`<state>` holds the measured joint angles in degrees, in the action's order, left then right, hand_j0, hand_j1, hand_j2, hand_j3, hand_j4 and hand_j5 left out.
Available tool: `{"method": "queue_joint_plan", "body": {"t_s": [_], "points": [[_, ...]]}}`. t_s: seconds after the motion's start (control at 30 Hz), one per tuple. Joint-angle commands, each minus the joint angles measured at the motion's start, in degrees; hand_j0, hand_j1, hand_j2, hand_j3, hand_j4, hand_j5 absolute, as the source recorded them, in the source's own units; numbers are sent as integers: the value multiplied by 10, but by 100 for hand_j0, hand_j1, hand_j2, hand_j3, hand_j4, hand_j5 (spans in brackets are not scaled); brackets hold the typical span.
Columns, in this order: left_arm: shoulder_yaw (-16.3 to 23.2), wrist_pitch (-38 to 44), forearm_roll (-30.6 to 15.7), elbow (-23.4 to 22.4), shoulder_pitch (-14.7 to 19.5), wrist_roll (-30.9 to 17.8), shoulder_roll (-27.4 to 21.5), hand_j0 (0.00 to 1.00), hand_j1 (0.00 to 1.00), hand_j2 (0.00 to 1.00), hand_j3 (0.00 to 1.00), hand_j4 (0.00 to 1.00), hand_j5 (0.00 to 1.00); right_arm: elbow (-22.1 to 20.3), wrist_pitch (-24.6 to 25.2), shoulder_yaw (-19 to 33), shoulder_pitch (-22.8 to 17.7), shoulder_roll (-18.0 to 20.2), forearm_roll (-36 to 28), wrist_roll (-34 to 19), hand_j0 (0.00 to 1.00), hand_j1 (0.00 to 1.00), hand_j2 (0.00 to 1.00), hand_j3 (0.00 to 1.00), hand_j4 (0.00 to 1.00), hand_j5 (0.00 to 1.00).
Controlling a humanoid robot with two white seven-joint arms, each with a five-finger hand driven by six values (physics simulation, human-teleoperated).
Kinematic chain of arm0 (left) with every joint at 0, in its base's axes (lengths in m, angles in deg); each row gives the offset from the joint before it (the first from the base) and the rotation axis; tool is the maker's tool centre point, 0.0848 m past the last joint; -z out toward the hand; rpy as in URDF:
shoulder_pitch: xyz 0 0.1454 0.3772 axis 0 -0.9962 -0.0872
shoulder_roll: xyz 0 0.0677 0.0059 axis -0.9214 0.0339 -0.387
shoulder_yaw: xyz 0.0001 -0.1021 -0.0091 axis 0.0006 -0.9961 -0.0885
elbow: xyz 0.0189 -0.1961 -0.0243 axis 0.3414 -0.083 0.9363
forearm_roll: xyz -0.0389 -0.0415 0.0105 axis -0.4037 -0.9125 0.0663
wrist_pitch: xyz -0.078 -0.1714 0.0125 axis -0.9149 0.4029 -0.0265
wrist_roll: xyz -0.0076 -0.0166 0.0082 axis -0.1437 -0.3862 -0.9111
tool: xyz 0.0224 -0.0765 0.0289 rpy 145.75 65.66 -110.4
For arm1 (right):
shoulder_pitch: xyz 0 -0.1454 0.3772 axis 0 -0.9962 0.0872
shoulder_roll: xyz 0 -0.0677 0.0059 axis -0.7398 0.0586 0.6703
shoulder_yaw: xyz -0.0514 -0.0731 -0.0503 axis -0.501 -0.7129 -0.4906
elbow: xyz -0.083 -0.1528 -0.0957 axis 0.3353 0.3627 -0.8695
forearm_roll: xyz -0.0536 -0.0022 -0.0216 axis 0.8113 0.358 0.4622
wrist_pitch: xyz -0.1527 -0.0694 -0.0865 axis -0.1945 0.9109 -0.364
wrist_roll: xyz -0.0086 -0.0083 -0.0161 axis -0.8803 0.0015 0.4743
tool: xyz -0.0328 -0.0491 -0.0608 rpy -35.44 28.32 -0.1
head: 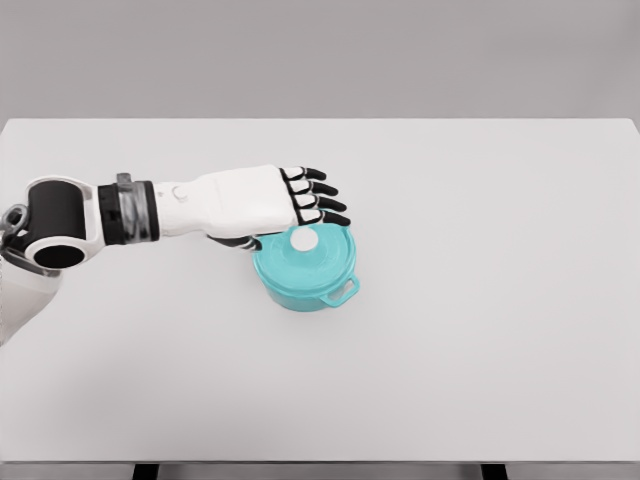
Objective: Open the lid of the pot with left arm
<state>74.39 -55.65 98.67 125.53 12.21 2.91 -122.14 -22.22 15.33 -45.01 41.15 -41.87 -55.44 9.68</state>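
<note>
A teal pot (305, 275) stands on the white table (480, 300), left of the middle, with its teal lid (320, 255) on and a white knob (304, 241) on top. One side handle (342, 292) points to the lower right. My left hand (300, 205) comes in from the left and hovers over the pot's upper left rim. Its black-tipped fingers (322, 195) are stretched out and spread, above and just behind the knob. The thumb is partly hidden under the palm. The hand holds nothing.
The table's far edge runs across the top of the view and its near edge along the bottom. My left forearm (130, 212) lies low over the table's left part.
</note>
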Motion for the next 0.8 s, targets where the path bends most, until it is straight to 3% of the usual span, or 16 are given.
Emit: {"method": "queue_joint_plan", "body": {"t_s": [0.0, 0.4, 0.77], "points": [[0, 2, 8, -1, 0, 0, 14, 100, 100, 100, 100, 100, 100, 0, 0, 0, 0, 0, -1, 0, 100, 100, 100, 100, 100, 100], [19, 2, 10, -1, -5, 0, 16, 100, 100, 100, 100, 100, 100, 0, 0, 0, 0, 0, -1, 0, 100, 100, 100, 100, 100, 100], [53, 2, 16, -11, 14, 0, 15, 100, 100, 100, 100, 100, 100, 0, 0, 0, 0, 0, -1, 0, 100, 100, 100, 100, 100, 100]]}}
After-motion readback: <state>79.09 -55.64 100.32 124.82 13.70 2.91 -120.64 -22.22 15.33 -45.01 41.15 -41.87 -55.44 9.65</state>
